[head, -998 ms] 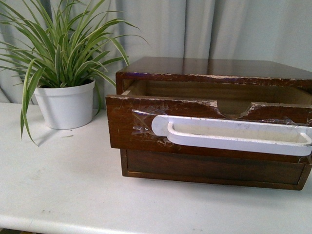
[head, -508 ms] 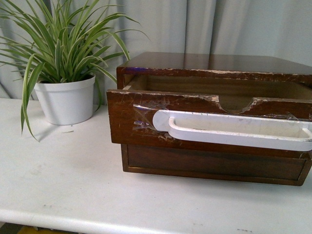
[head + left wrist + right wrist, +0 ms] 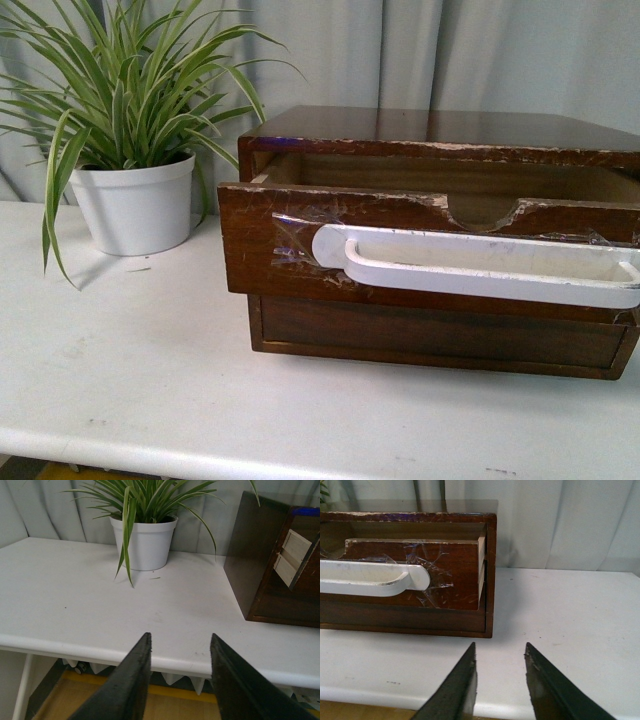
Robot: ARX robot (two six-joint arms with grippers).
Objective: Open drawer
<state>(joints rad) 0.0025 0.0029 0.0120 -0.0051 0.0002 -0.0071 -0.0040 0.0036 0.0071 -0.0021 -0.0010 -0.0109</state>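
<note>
The drawer [image 3: 300,245] sits pulled partway out of the top slot of a dark brown wooden cabinet [image 3: 440,130] on the white counter [image 3: 150,380], its scuffed front standing proud of the plain lower drawer [image 3: 440,340] beneath it. A long white handle [image 3: 480,265] is taped across the front, and a half-round notch cuts into the top edge above it. In the right wrist view the right gripper [image 3: 500,652] has its dark fingers [image 3: 462,680] spread apart with nothing between them, out over the counter's near edge; the drawer's right corner and the rounded end of the handle lie ahead of them and off to one side, well apart. The left gripper [image 3: 180,642] likewise has its fingers [image 3: 135,672] apart and empty at the counter edge, with a potted spider plant [image 3: 145,540] ahead of them and the cabinet's side wall beyond one finger.
</note>
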